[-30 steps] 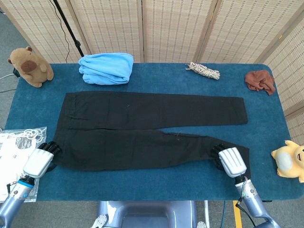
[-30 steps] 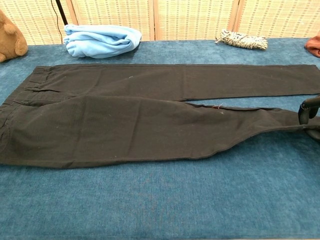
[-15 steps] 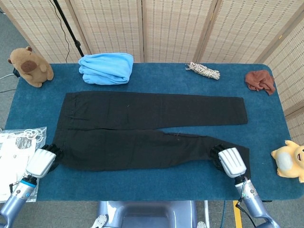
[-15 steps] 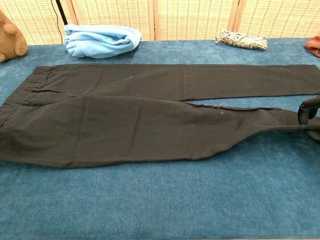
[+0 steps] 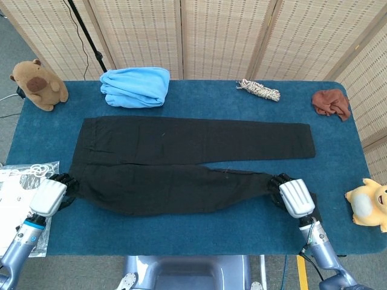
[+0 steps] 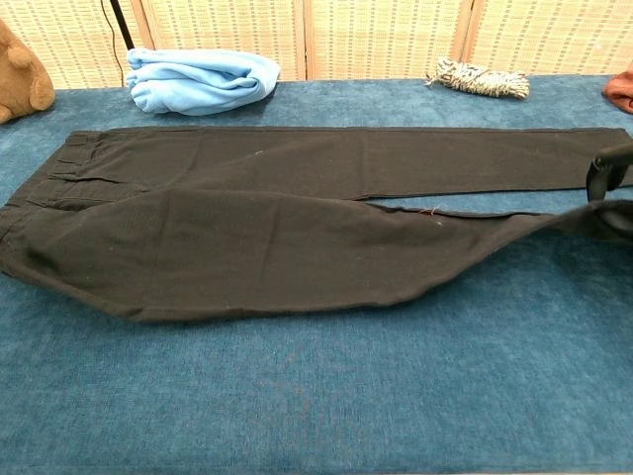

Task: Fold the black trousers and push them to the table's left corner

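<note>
The black trousers (image 5: 181, 157) (image 6: 257, 218) lie spread across the blue table, waistband to the left and legs running right. The near leg's front edge is lifted off the cloth. My left hand (image 5: 51, 194) grips the near waist corner at the trousers' left end. My right hand (image 5: 293, 194) grips the front edge of the near leg short of its right end. In the chest view only the dark fingers (image 6: 605, 168) of the right hand show at the right edge, closed on the leg's front edge. The far leg lies flat and straight.
A folded light-blue cloth (image 5: 135, 86) and a brown plush (image 5: 37, 84) sit at the back left. A coiled rope (image 5: 259, 90) and a rust-coloured rag (image 5: 331, 103) lie at the back right. A yellow plush (image 5: 369, 203) sits at the right edge, a plastic bag (image 5: 18, 193) at front left.
Both hands have moved away from me, lifting the near edge of the trousers; the near leg's front edge and the waist corner have risen and shifted toward the far leg.
</note>
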Motion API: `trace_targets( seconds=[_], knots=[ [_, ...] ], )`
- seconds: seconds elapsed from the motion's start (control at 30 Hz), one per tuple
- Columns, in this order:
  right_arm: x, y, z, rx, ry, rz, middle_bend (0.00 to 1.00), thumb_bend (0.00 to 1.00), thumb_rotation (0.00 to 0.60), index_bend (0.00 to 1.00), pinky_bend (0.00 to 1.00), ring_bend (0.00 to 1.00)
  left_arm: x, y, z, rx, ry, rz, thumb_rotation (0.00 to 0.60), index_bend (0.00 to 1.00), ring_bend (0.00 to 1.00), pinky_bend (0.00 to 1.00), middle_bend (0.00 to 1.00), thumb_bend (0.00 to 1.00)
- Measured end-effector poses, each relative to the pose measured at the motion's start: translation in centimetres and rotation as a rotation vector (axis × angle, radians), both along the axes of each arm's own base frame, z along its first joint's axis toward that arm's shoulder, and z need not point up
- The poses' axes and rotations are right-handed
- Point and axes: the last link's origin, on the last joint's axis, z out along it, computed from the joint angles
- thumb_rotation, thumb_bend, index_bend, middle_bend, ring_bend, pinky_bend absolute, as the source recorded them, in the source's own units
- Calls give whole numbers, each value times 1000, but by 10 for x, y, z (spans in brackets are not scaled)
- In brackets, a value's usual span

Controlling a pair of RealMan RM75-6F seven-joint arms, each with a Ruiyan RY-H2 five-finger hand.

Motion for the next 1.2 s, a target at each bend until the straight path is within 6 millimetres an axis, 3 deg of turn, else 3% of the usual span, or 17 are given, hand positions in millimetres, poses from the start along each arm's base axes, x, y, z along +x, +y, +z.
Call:
trace_targets(
  seconds=[0.27,0.6,0.8,1.2],
  knots=[
    [12,-36,14,-14,41,-5,502,523,600,577,719,436,28,30,15,56,-44,35,600,692,421,502,646,402],
    [26,-92,24,-8,68,-69,505,522,600,581,719,438,67,95,41,140,27,147,600,710,430,504,661,402],
    [27,-129,27,0,117,-117,505,523,600,582,718,438,75,130,42,143,98,206,600,710,430,504,661,399],
    [22,-190,27,6,223,-227,505,526,600,581,718,438,78,178,27,119,141,331,600,710,433,504,661,396]
  ],
)
